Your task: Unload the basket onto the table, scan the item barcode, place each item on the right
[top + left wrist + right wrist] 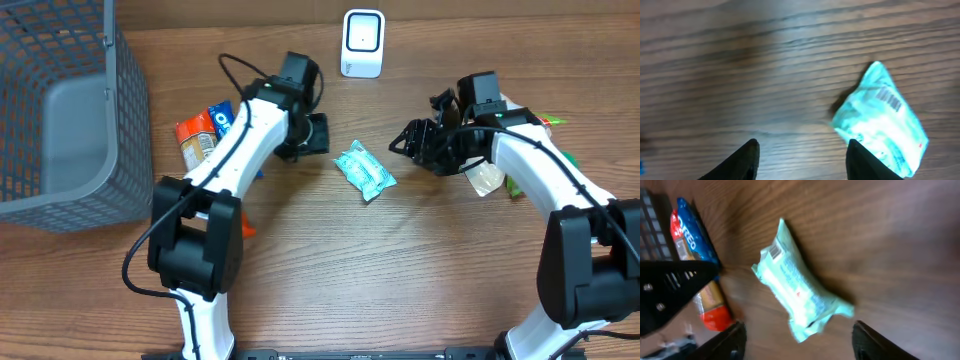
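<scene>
Nearest us, the left gripper point(802, 161) hangs over the worktop point(740, 75) with its jaws apart and empty. We see the mint-green packet point(880, 122) lying flat just ahead of it, off to one side. The right gripper point(797, 342) is spread and empty too, with the packet straight ahead. Its long axis runs diagonally away, with the barcode point(776, 251) face-up at the far end, pointing toward the Oreo pack point(692, 230).
</scene>
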`<state>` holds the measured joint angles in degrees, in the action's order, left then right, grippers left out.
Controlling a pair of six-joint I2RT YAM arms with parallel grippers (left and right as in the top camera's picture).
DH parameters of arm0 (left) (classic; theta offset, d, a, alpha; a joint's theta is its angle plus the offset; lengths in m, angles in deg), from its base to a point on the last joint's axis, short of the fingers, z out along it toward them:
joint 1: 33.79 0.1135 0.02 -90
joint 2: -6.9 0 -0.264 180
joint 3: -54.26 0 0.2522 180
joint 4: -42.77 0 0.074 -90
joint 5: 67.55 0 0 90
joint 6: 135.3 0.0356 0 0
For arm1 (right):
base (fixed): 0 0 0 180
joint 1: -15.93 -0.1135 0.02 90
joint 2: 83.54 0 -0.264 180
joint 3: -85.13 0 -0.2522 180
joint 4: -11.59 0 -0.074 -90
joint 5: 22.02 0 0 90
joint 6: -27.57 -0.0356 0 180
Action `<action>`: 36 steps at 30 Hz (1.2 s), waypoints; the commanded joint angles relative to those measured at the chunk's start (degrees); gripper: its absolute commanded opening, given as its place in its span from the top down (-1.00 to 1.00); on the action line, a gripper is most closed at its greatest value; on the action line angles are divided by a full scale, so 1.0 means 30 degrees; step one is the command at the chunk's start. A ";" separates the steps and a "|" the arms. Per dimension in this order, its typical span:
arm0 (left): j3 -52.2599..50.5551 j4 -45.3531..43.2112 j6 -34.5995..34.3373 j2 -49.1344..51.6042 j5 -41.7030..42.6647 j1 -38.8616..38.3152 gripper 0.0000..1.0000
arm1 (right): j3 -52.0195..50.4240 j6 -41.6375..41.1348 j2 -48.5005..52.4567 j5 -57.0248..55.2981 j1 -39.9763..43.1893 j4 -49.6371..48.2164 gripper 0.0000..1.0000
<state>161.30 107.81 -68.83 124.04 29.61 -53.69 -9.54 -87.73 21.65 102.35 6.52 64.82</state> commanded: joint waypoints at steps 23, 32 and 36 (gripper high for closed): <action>0.0211 -0.0182 -0.4583 0.2069 0.1158 -0.2266 0.92 | -0.3337 0.3628 0.0066 -0.3818 -0.0561 -0.4801 0.38; 0.0204 -0.0481 -0.5391 0.2113 0.1064 -0.2514 0.92 | -0.3330 0.4488 0.2106 -0.2543 -0.0627 -0.6215 0.52; 0.0197 -0.0561 -0.5617 0.2113 0.1071 -0.2601 0.91 | -0.3330 0.4634 0.2550 -0.2273 -0.0954 -0.6127 0.53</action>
<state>161.39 106.39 -84.19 129.83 32.34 -61.18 -19.51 -75.47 27.55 94.90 4.82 46.04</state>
